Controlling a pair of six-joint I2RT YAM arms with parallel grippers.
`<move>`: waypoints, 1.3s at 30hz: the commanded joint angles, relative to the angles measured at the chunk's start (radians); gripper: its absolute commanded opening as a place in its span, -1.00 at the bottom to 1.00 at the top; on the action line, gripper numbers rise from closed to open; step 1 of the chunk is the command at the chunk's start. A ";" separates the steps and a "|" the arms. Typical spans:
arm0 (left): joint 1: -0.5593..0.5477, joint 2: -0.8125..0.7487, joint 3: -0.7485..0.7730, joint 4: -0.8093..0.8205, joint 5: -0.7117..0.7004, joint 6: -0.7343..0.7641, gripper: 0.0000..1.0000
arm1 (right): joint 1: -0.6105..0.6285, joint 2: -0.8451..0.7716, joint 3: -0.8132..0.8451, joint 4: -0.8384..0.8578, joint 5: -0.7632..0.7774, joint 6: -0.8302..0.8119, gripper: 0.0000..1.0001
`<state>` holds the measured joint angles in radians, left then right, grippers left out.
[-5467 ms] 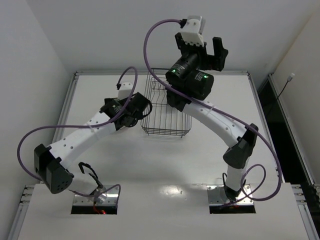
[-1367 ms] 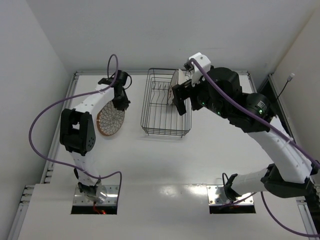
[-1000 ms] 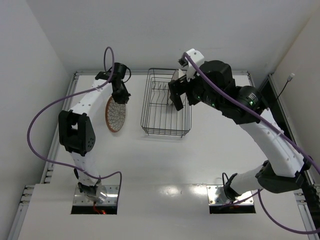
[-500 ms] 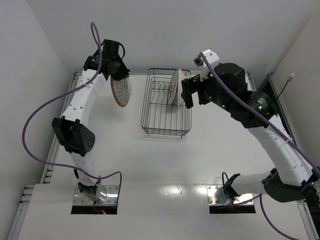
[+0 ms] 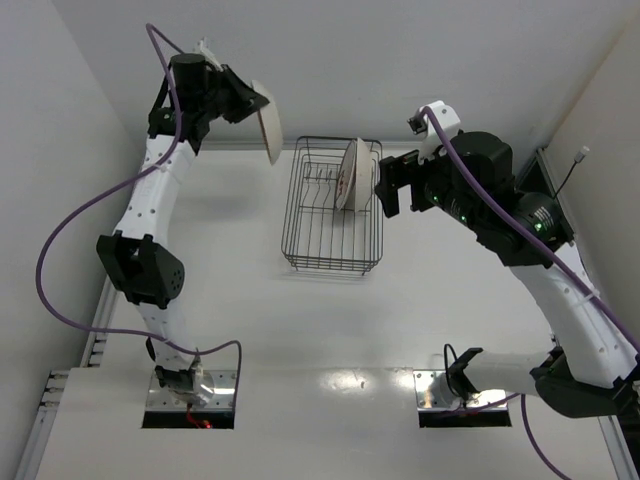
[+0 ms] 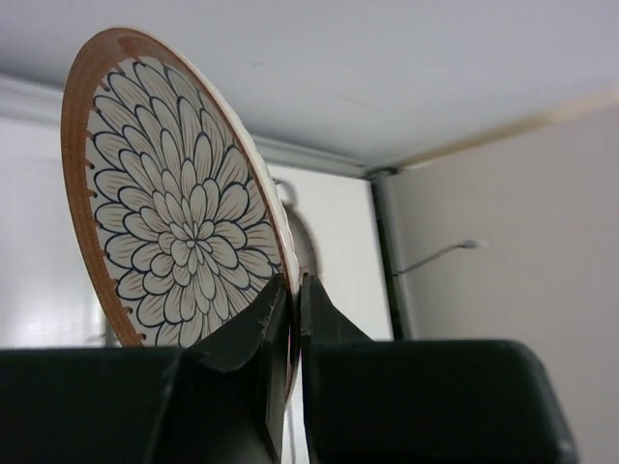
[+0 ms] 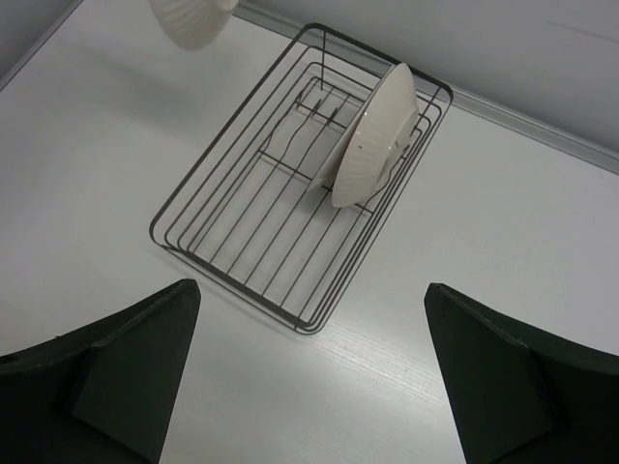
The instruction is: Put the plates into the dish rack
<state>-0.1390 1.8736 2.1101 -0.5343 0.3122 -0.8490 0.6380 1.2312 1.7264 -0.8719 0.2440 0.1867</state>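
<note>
My left gripper (image 5: pixel 250 99) is raised high at the back left, shut on the rim of a brown-rimmed plate (image 5: pixel 268 135) that shows its white underside from above. The left wrist view shows that plate's petal-patterned face (image 6: pixel 184 232) upright, with the rim pinched between the jaws of the left gripper (image 6: pixel 294 286). The black wire dish rack (image 5: pixel 330 268) stands at the table's middle back. Two plates stand on edge among the tines. My right gripper (image 5: pixel 388 192) hangs open just right of the rack, nothing between its fingers. Its wrist view looks down on the rack (image 7: pixel 242 280), the racked plates (image 7: pixel 372 140) and the held plate (image 7: pixel 193 19).
White walls close in the table at the back and on both sides. A raised metal rail (image 5: pixel 440 146) runs along the table's back edge behind the rack. Purple cables loop off both arms.
The left arm has lifted its plate from beside the rack, up and toward the back, turning its white underside to the camera. The right gripper has come down and toward the front, with two plates standing in the rack.
</note>
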 commanded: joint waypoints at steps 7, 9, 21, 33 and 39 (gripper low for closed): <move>-0.016 0.117 0.036 0.706 0.476 -0.287 -1.00 | -0.027 -0.051 0.033 -0.044 0.015 0.002 0.98; -0.016 0.166 0.036 0.795 0.522 -0.392 -1.00 | -0.027 -0.052 0.033 -0.056 0.015 -0.007 0.98; -0.062 0.248 -0.033 0.930 0.620 -0.447 -1.00 | -0.037 -0.061 0.033 -0.075 0.043 -0.018 0.98; -0.080 0.210 -0.139 0.748 0.538 -0.303 -1.00 | -0.037 -0.052 0.015 -0.065 0.024 -0.027 0.98; -0.080 0.199 -0.212 0.738 0.478 -0.285 -1.00 | -0.037 -0.052 0.015 -0.065 0.024 -0.027 0.98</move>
<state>-0.2150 2.1769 1.9106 0.1127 0.8192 -1.1435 0.6044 1.1786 1.7321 -0.9531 0.2687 0.1646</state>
